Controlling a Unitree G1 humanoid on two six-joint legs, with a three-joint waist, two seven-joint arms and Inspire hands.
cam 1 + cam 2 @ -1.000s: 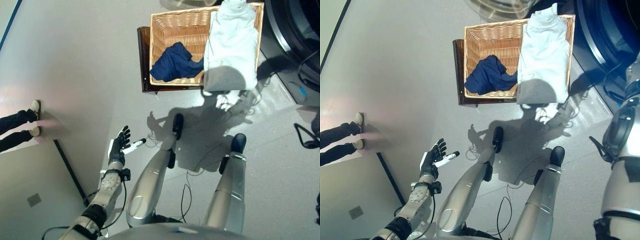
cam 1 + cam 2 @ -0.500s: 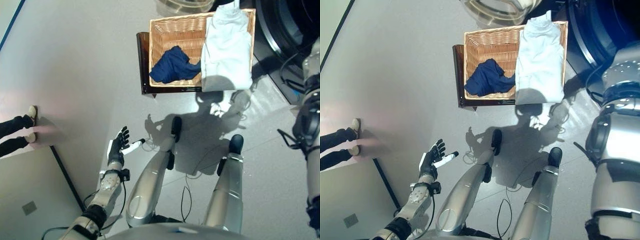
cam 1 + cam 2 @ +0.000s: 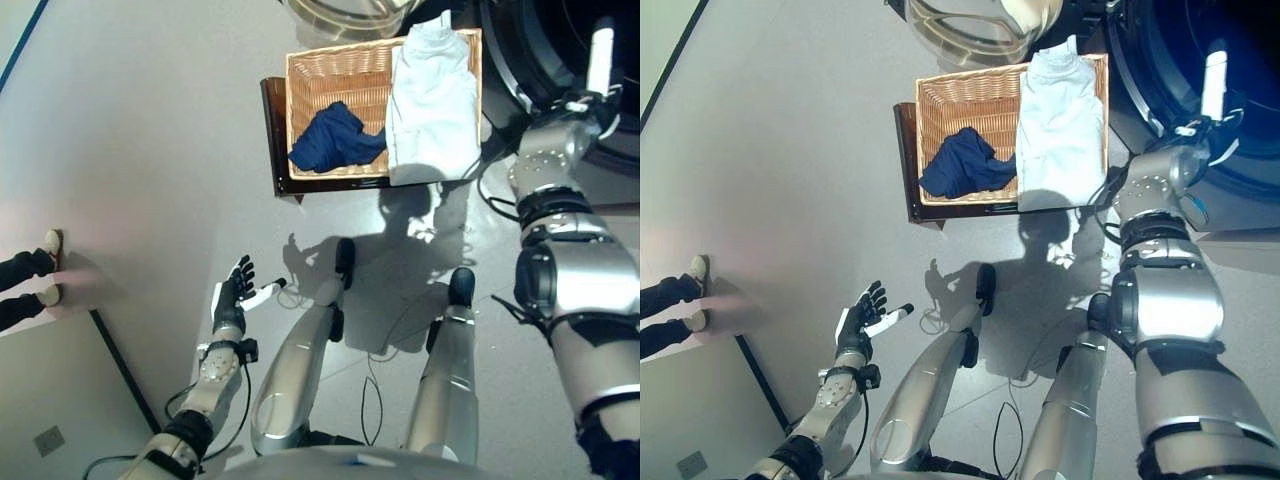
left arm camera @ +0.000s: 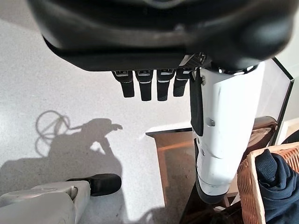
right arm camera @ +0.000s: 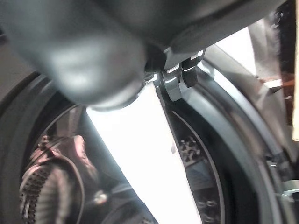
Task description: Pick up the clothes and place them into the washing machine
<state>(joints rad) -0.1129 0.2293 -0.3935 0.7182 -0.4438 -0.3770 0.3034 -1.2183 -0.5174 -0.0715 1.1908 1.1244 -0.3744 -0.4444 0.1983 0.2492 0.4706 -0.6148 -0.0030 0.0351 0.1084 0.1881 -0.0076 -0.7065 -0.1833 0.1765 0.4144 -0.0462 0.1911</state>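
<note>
The wicker basket (image 3: 325, 70) rests on the dark brown box (image 3: 270, 130) beside the washing machine (image 3: 545, 45). A navy cloth (image 3: 330, 140) lies bunched in the basket. A white garment (image 3: 430, 95) lies spread over the basket's machine side and hangs over its near rim. My right hand (image 3: 598, 50) is raised at the machine's round opening, open and empty; its wrist view looks into the drum (image 5: 51, 196). My left hand (image 3: 232, 295) is open and empty, well above the floor, far from the basket. Its wrist view shows the navy cloth (image 4: 275, 182).
The machine's round glass door (image 3: 970, 25) stands open beyond the basket. A person's legs and shoes (image 3: 25, 275) stand at the far left. A dark line (image 3: 120, 360) runs across the grey floor near my left arm.
My right arm has swung up into view and the hand now reaches the machine's opening. The camera has shifted. The clothes and my left hand have not moved.
</note>
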